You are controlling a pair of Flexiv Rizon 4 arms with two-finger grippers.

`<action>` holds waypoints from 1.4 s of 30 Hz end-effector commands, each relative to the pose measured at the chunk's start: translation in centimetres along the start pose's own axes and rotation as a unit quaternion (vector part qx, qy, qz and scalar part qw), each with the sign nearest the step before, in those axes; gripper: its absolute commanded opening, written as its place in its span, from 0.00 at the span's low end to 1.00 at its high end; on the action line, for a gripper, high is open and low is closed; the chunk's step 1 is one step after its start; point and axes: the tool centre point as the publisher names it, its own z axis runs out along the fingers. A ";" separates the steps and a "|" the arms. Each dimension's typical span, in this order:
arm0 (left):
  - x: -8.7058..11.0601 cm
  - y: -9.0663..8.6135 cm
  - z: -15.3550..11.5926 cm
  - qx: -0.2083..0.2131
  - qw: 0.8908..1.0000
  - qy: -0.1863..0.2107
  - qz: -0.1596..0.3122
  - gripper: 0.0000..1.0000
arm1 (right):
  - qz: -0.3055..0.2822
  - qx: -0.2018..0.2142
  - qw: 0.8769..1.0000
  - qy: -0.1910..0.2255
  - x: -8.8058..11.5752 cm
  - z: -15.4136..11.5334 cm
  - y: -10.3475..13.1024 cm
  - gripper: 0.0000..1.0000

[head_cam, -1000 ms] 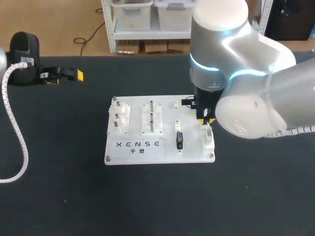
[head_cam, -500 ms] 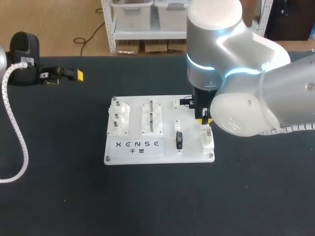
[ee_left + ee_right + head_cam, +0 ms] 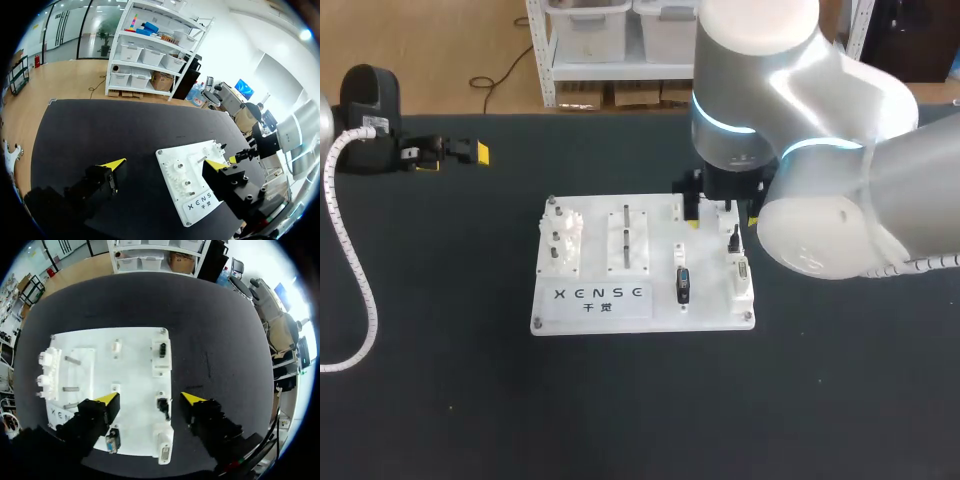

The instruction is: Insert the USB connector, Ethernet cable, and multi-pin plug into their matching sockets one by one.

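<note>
The left gripper (image 3: 451, 157) sits spread wide and empty at the black table's (image 3: 420, 380) far-left side, the white socket board (image 3: 620, 300) lies mid-table with a dark multi-pin connector (image 3: 685, 285) standing near its front, and the right gripper (image 3: 721, 216) hangs wide open, holding nothing, over the board's right part.

Robotics lab: black bench (image 3: 440, 350), socket board (image 3: 642, 300)

the board (image 3: 660, 308) lies mid-desk (image 3: 820, 400). the right arm's jaws hang over its right rear part; the left arm's jaws are at the desk's far left rear, well apart.
</note>
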 end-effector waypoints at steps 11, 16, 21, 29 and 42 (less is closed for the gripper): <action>0.0 0.0 0.0 0.000 1.000 0.000 0.000 1.00 | -0.019 -0.023 0.999 0.026 4.3 -1.7 3.8 1.00; 0.0 0.0 0.0 0.000 1.000 0.000 0.000 1.00 | -0.029 -0.025 0.998 0.045 5.8 -1.1 5.1 1.00; 0.0 0.0 0.0 0.000 1.000 0.000 0.000 1.00 | -0.029 -0.023 0.997 0.060 6.3 -0.4 5.4 1.00; 0.0 0.0 0.0 0.000 1.000 0.000 0.000 1.00 | -0.017 -0.043 0.996 0.073 6.7 0.0 5.4 1.00; 0.0 0.0 0.0 0.000 1.000 0.000 0.000 1.00 | -0.017 -0.043 0.996 0.073 6.7 0.0 5.4 1.00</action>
